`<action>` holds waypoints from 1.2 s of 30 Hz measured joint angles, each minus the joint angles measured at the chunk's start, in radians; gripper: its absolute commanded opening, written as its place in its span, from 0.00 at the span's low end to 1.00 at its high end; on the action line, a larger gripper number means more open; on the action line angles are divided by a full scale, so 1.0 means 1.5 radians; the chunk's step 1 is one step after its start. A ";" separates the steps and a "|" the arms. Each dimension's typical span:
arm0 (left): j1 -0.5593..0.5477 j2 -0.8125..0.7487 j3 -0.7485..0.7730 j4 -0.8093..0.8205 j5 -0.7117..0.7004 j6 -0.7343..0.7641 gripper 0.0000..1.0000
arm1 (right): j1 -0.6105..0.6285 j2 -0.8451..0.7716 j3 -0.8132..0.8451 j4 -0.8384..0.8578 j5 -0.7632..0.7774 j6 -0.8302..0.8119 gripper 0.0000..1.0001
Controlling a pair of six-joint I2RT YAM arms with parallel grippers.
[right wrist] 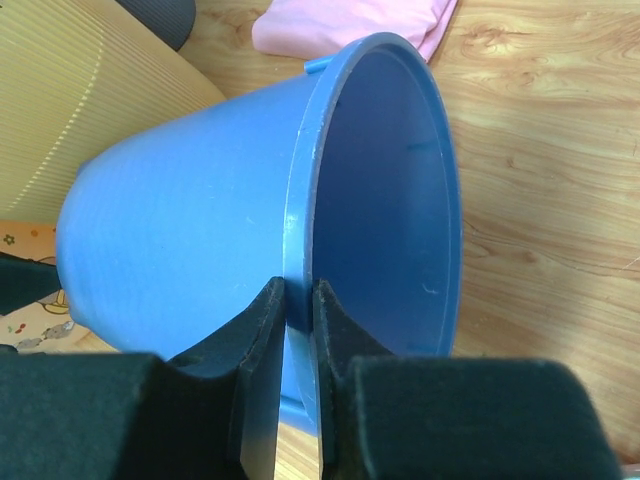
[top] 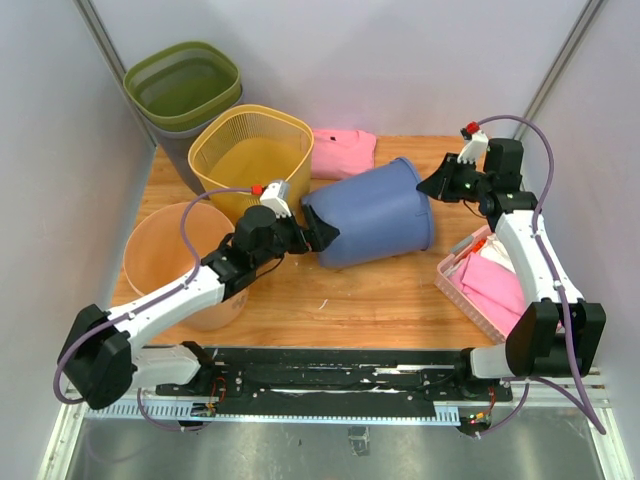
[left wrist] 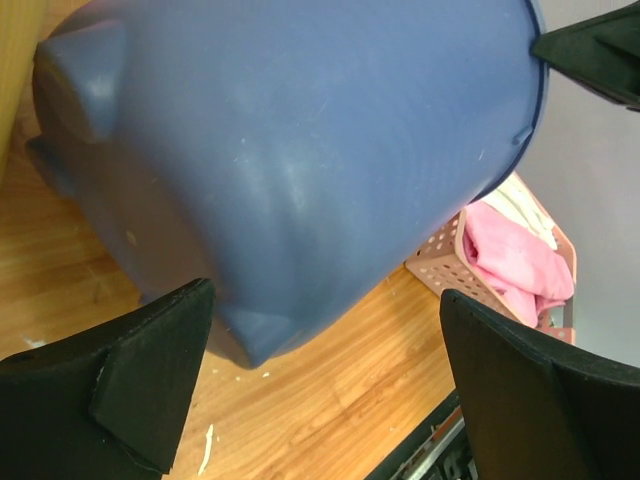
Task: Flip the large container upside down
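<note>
One blue bucket [top: 375,212] sideways, right end effector [right wrist: 297,300] clamping rim

The wooden table [top: 380,290] carries a tipped blue bucket [top: 375,215], yellow basket [top: 250,158], peach tub [top: 160,250], pink cloth [top: 343,152] and pink tray [top: 452,283].

The large container [top: 375,213] lies on its side at the middle of the table [top: 380,300], mouth to the right, base to the left. The left gripper [top: 322,232] stands at the base, jaws spread. The right gripper [top: 432,187] pinches the rim at the mouth. Behind the container lies a folded cloth [top: 343,152], with a mesh basket [top: 250,150] just to its left. A bin [top: 183,85] stands in the table's far left corner. A round tub [top: 165,250] sits at the left edge. At the right edge a tray [top: 445,272] holds cloths [top: 495,285].
</note>
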 measured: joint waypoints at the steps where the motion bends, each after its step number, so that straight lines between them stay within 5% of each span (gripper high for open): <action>1: 0.002 0.004 -0.002 0.012 0.007 0.000 0.99 | 0.000 0.000 -0.001 0.001 -0.001 0.000 0.00; 14: -0.004 0.038 -0.006 0.075 -0.018 0.005 0.99 | -0.005 0.001 -0.003 0.009 -0.002 -0.001 0.00; 27: -0.120 -0.007 0.012 -0.125 -0.240 -0.006 0.99 | -0.016 0.001 -0.004 0.004 -0.020 0.012 0.00; 36: -0.216 -0.014 -0.017 -0.100 -0.428 -0.058 0.99 | -0.022 0.000 -0.009 0.004 -0.040 0.013 0.00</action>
